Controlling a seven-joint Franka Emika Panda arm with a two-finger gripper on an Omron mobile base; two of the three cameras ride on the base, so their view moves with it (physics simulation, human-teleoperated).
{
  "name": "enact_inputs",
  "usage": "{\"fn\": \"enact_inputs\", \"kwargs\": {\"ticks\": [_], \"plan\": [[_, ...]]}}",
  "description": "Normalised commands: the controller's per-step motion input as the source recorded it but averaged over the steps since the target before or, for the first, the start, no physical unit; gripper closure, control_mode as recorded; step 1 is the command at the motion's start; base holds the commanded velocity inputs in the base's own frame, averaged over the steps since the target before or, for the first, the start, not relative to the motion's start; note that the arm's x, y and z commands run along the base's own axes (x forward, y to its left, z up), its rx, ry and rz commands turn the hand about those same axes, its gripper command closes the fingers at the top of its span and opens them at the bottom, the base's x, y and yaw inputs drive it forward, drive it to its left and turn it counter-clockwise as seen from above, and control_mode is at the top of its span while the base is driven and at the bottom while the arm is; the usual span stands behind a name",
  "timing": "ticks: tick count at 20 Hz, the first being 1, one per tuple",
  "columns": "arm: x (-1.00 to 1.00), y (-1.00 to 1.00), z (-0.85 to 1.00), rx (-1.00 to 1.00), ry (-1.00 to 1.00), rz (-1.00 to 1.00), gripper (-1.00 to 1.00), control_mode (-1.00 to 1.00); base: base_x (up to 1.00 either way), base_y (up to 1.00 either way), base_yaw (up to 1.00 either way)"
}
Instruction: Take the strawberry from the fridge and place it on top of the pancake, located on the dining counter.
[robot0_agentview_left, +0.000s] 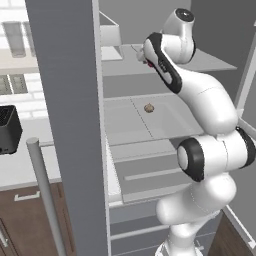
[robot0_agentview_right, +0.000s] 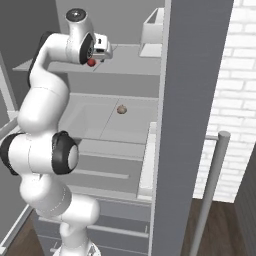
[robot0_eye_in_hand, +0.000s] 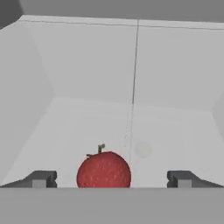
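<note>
The tool (robot0_eye_in_hand: 111, 179) stands wide around the strawberry (robot0_eye_in_hand: 103, 169) on the fridge shelf (robot0_eye_in_hand: 175, 131); soft and light, I'd pinch its round middle gently.

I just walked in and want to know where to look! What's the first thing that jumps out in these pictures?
The bright red strawberry jumps out first: it sits on a pale upper shelf inside the open fridge, right between the robot's wide-open gripper fingertips. Next is the big white arm reaching up into the fridge. One shelf lower lies a small brownish lump.
</note>
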Motion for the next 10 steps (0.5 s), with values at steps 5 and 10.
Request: {"fn": "enact_inputs", "kwargs": {"ticks": [5,10], "plan": [[0.15,0.09,0.0,0.0,0.03,0.0,-1.0,-1.0,0.0,0.0,0.0],[0.0,0.1,-0.1,0.0,0.0,0.0,-1.0,-1.0,0.0,0.0,0.0]]}}
